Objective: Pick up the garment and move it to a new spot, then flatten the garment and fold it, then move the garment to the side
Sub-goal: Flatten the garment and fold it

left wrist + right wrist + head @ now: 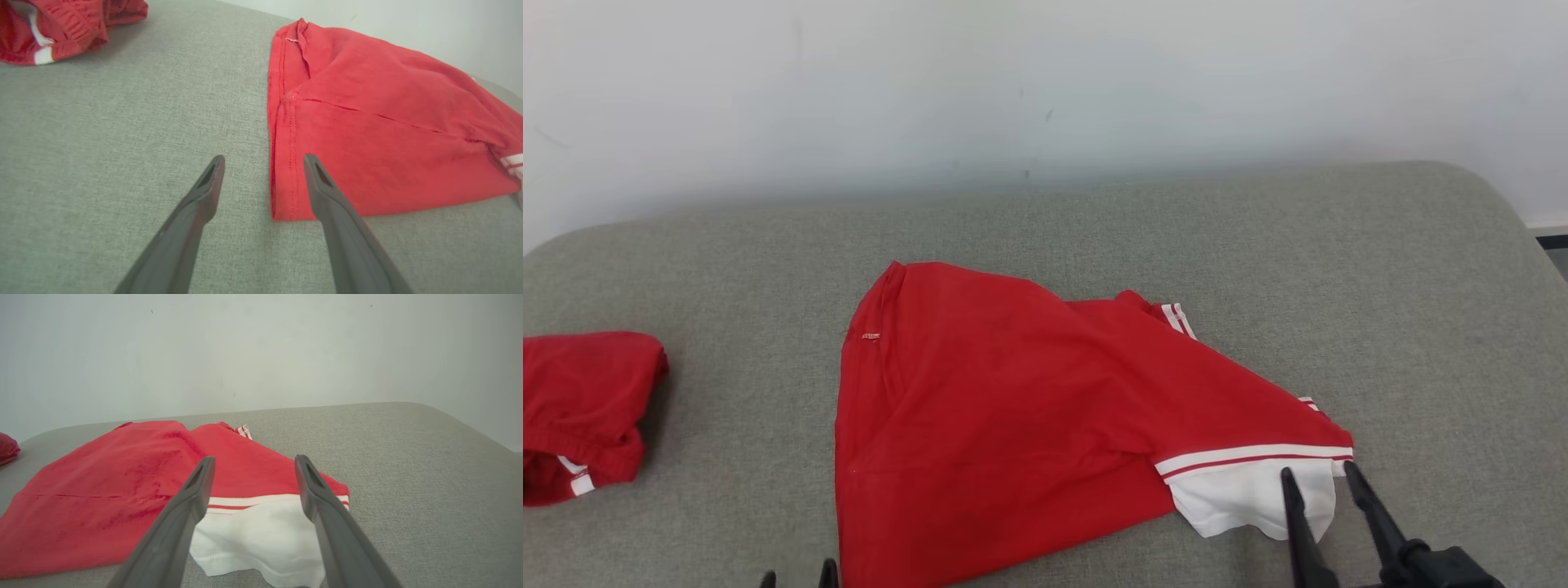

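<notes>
The garment [1013, 408] is red with white-striped cuffs and a white panel [1241, 498]. It lies spread in a rough triangle on the grey padded surface [1143, 237]. My left gripper [798, 574] stands open at the bottom edge, by the garment's near left corner. In the left wrist view that gripper [264, 159] straddles the garment's [367, 134] stitched left hem, gripping nothing. My right gripper [1319, 471] is open at the white panel's right end. In the right wrist view it [254, 459] hovers over the striped band and white panel [261, 535], holding nothing.
A second red garment [580, 408] lies crumpled at the surface's left edge, also visible in the left wrist view [61, 24]. A pale wall [1045, 90] stands right behind the surface. The surface's rounded right corner drops off at the far right.
</notes>
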Controlling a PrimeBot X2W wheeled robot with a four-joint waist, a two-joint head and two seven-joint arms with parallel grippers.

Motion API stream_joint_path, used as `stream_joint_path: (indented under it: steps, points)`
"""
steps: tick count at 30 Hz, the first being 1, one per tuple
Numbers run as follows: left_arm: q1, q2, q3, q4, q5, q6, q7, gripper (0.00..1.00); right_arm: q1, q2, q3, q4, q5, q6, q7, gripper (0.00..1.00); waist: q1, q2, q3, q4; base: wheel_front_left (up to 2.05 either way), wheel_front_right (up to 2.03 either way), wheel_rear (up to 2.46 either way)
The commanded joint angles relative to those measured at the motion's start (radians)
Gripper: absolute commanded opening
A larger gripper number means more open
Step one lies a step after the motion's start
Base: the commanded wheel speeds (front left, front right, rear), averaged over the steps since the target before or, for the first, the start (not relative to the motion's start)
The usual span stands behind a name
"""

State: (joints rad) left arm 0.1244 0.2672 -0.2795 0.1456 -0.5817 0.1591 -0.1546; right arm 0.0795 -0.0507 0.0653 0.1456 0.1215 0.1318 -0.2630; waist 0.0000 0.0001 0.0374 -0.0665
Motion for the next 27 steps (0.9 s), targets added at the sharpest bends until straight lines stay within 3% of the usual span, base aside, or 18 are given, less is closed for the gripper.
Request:
stream_joint_path:
  steps: [1,6,12,18,22,27]
  points:
    - [0.009,-0.001,0.006,-0.005,0.011,-0.003,-0.015,1.00,0.001,0.000,-0.004,-0.004,-0.002,-0.002,0.002,1.00,0.0000,-0.0001,-0.001,0.001,0.00,0.00,0.00]
    - [0.011,0.006,0.018,-0.033,0.064,-0.063,-0.104,1.00,0.008,0.000,-0.059,-0.018,-0.004,-0.002,0.023,1.00,0.0000,-0.0001,-0.014,0.011,0.00,0.00,0.00]
    - [0.031,-0.043,0.088,-0.113,0.154,-0.140,-0.111,1.00,0.000,0.000,-0.115,-0.003,0.038,-0.002,0.129,1.00,0.0000,-0.0001,-0.030,0.017,0.00,0.00,0.00]
    - [0.080,-0.100,0.159,-0.156,0.250,-0.219,-0.111,1.00,-0.044,0.000,-0.183,0.018,0.096,-0.002,0.304,1.00,0.0000,-0.0001,-0.037,0.019,0.00,0.00,0.00]
    - [0.101,-0.133,0.200,-0.152,0.281,-0.241,-0.111,1.00,-0.080,-0.004,-0.210,0.027,0.127,-0.002,0.463,1.00,0.0000,-0.0001,-0.039,0.028,0.00,0.00,0.00]
    - [0.112,-0.158,0.233,-0.140,0.306,-0.264,-0.111,1.00,-0.130,-0.020,-0.253,0.033,0.135,-0.002,0.573,1.00,0.0000,-0.0001,-0.035,0.044,0.00,0.00,0.00]
